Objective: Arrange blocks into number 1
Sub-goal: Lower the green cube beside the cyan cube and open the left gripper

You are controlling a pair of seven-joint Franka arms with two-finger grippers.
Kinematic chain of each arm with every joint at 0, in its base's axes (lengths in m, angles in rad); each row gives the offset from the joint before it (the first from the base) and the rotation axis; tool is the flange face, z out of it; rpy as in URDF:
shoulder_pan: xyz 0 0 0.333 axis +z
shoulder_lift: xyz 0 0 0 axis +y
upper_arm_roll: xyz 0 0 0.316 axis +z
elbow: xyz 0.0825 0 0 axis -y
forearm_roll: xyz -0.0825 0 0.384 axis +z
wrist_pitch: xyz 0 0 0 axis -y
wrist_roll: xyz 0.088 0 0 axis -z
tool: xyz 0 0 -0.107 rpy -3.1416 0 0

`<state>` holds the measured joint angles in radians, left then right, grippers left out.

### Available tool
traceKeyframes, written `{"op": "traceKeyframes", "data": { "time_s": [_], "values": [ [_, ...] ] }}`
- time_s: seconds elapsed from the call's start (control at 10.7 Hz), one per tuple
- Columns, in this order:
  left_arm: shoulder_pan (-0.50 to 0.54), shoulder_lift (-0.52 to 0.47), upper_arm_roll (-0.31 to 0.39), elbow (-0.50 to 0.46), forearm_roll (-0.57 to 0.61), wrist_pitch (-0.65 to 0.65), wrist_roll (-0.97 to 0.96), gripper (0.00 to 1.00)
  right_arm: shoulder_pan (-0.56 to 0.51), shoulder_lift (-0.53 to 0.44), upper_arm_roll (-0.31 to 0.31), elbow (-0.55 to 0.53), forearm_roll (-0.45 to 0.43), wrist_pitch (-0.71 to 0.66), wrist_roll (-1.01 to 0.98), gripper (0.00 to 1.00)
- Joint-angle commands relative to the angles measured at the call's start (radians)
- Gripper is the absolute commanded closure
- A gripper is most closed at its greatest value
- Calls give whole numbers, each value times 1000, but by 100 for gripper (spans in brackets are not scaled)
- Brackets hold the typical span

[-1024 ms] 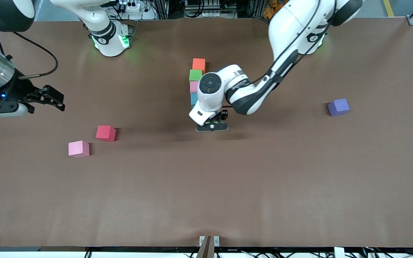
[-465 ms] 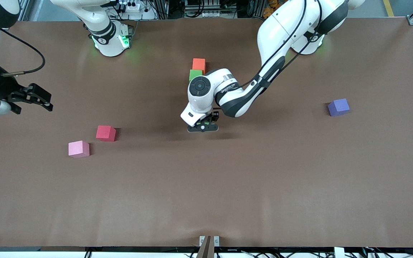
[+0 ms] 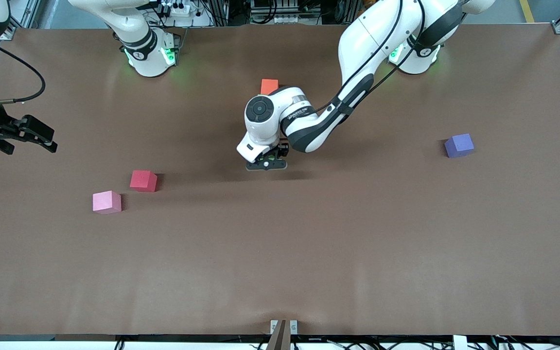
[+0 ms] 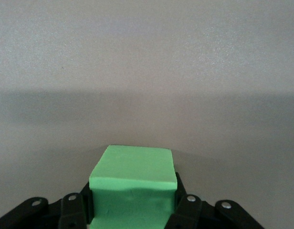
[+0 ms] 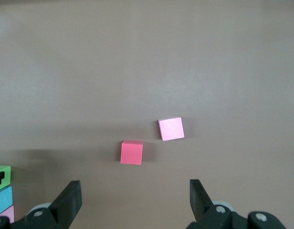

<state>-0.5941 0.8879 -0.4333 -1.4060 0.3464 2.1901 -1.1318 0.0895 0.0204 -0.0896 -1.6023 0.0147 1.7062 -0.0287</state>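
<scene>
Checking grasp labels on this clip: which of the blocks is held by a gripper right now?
The green block, clamped in the left gripper over mid-table. The red block, pink block, purple block and orange block all lie on the table.

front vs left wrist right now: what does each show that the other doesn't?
Front only: the orange block, red block, loose pink block, purple block, and the right gripper, waiting over its own end of the table.

Left wrist only: the green block, gripped between the fingers.

Both: the left gripper and the brown table.
</scene>
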Motion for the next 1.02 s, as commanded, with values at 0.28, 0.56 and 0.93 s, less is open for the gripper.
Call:
{"op": "traceKeyframes", "data": {
  "time_s": [0.28,0.56,0.93],
  "values": [
    [-38,17,16,28,-23,-16,-26,100,9,23,-9,36,-1,-42,-7,0],
    [-36,11,18,24,-9,-16,-17,0,6,24,-9,36,1,-43,-10,0],
    [-26,-56,76,25,-1,-23,-17,0,7,12,-10,24,-1,-43,-13,0]
  ]
}}
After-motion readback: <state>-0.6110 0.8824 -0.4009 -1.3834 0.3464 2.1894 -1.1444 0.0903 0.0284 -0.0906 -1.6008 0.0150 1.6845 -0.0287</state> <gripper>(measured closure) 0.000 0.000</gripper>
